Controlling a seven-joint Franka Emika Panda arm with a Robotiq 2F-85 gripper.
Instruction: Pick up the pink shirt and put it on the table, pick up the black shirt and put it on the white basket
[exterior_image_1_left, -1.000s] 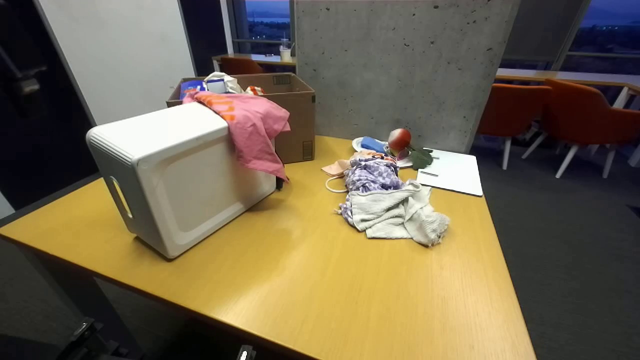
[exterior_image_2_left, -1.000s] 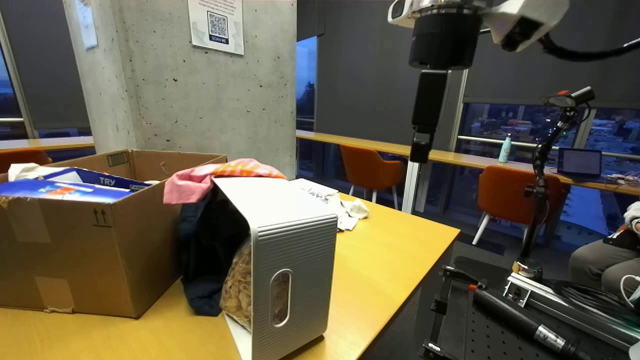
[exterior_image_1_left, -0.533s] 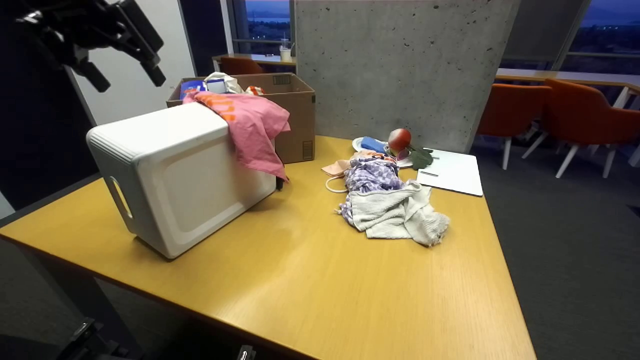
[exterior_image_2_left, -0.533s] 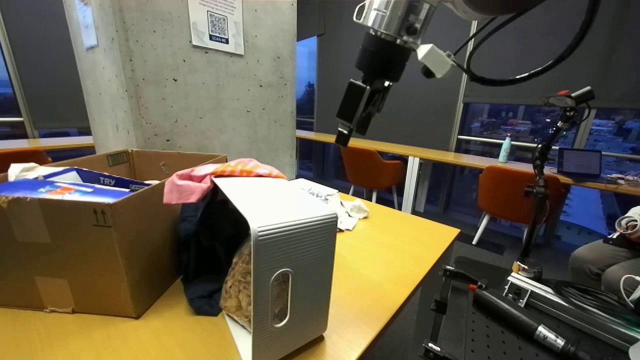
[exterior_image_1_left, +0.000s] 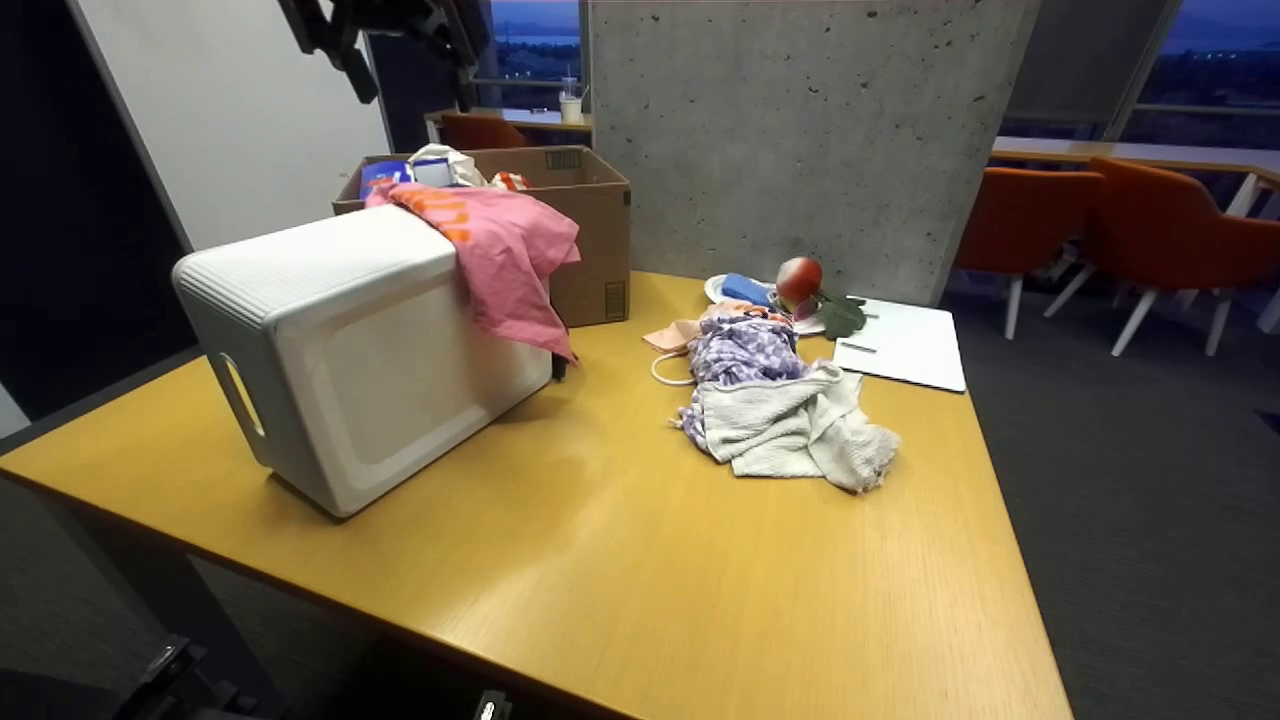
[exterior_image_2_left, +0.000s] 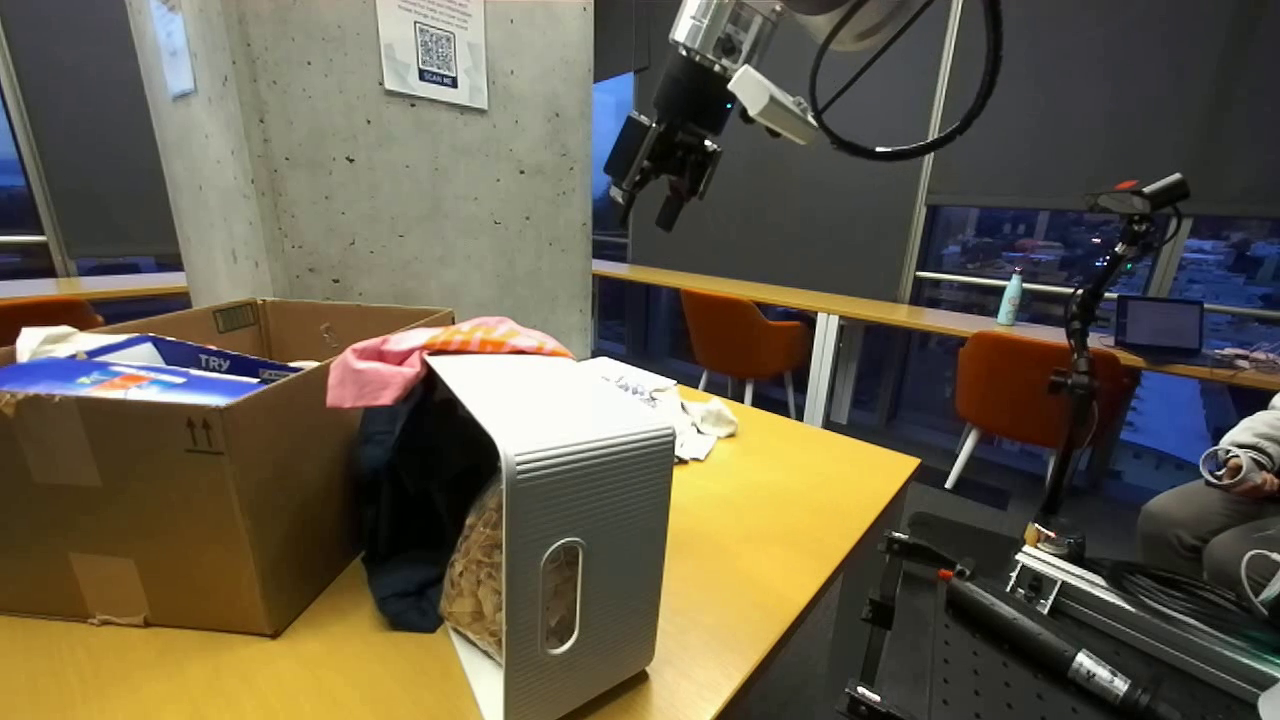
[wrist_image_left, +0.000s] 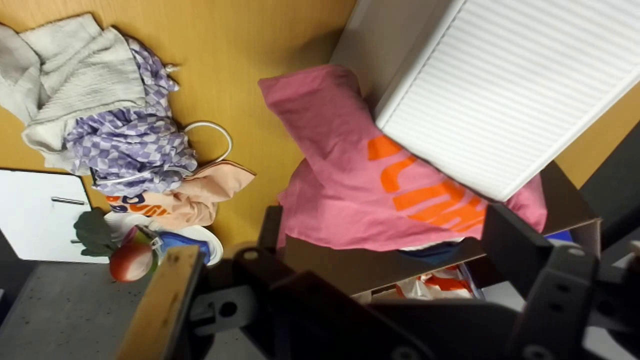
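Observation:
The white basket lies on its side on the wooden table; it also shows in an exterior view and the wrist view. The pink shirt with orange letters drapes over its far end and shows in the wrist view. A dark navy-black cloth, the black shirt, hangs under the pink shirt at the basket's open side; most is hidden in the wrist view. My gripper is open and empty, high above the shirt and touching nothing; both exterior views show it.
A cardboard box with packages stands close beside the basket. A purple checked cloth and a grey cloth lie on the table, near a whiteboard and a red-white round object. A concrete pillar stands behind.
My gripper has come into view and moved across towards the basket and box, tilting as it went. It is now above the pink shirt's side. The shirts and basket have not moved.

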